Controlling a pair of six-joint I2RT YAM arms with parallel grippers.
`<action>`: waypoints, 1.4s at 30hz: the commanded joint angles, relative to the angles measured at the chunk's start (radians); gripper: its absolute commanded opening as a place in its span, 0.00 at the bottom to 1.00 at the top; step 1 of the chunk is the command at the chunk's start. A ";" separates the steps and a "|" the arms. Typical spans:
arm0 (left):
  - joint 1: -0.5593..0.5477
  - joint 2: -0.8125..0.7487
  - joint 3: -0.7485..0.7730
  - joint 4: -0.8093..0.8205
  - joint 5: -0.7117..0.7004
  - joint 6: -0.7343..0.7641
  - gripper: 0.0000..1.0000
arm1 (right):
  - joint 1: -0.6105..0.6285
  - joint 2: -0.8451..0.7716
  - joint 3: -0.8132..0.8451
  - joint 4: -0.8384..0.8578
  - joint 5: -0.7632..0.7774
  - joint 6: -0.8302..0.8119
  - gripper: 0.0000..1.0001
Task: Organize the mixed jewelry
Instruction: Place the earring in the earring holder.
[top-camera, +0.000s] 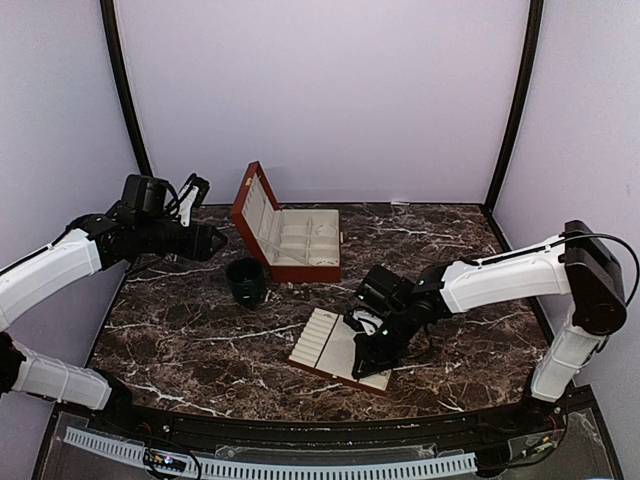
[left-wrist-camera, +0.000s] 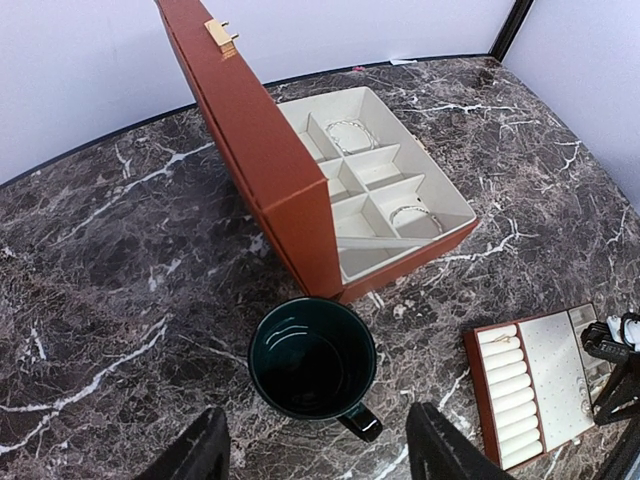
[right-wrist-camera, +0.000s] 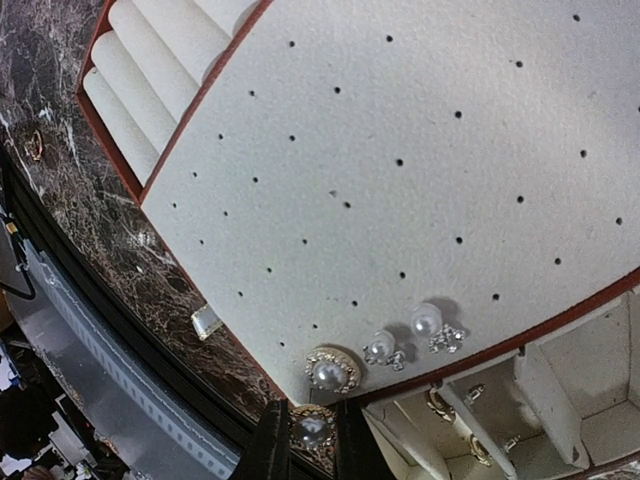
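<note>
The right pincer (right-wrist-camera: 312, 447) is gripping a rimmed pearl stud earring (right-wrist-camera: 312, 430) at the bottom of its wrist view. Stud placing seems under way, and the next move is calling for aiming the post at a free hole in the flat cream perforated tray (right-wrist-camera: 400, 150). Three pale pearl studs (right-wrist-camera: 330, 372) are sitting there, thin metal bracelets (left-wrist-camera: 350, 135) are lying in two compartments of the open red-brown box (left-wrist-camera: 250, 150), and the left pincer (left-wrist-camera: 320, 430) is hanging open above the empty-looking dark green cup (left-wrist-camera: 312, 365).
</note>
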 joint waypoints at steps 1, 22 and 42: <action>0.003 -0.033 -0.006 -0.015 -0.007 0.011 0.62 | -0.005 0.035 0.028 -0.016 0.030 0.011 0.02; 0.003 -0.040 -0.008 -0.016 -0.012 0.014 0.62 | -0.006 0.070 0.057 -0.037 0.069 0.027 0.02; 0.003 -0.041 -0.009 -0.017 -0.011 0.017 0.63 | 0.003 0.087 0.045 -0.025 0.092 0.067 0.01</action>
